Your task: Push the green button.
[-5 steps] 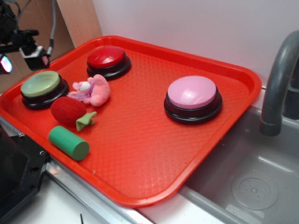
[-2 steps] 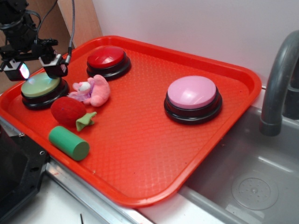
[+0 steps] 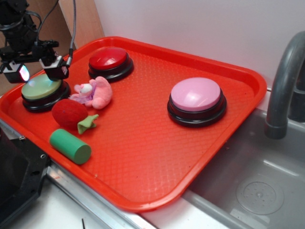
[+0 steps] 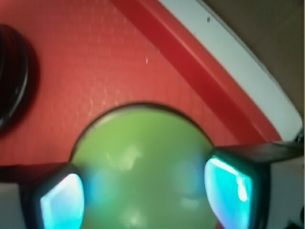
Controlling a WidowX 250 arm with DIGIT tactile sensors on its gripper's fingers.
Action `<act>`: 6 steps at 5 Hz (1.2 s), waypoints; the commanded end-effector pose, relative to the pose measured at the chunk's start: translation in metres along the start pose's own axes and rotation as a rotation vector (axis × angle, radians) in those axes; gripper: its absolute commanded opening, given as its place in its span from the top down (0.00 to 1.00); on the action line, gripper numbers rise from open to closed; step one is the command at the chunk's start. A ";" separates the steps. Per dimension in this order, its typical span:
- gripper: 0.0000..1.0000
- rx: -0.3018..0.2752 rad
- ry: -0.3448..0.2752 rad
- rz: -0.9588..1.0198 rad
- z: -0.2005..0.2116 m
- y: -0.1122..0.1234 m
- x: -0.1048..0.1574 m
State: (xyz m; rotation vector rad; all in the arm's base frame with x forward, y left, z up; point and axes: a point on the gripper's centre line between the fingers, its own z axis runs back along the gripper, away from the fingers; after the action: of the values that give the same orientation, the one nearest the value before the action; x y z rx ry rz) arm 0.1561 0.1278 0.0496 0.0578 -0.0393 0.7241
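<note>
Hovering spread wide and empty, the end effector partly hides the green button.

Bright even exterior light, soft shadows, wrist view blurred, cyan glow on pincer pads

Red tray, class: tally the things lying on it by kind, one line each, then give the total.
Push buttons: 3, the green button, red button and pink button
Soft toys: 2, pink plush and red strawberry
Blocks: 1, green cylinder
Total: 6
</note>
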 end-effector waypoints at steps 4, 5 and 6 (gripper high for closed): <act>0.00 0.004 -0.043 -0.032 0.044 0.001 0.000; 0.00 -0.006 -0.057 -0.035 0.051 -0.001 0.002; 0.00 -0.014 -0.071 -0.042 0.060 -0.001 0.002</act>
State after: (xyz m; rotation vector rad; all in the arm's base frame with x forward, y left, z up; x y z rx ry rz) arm 0.1570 0.1187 0.0947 0.0509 -0.0445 0.6846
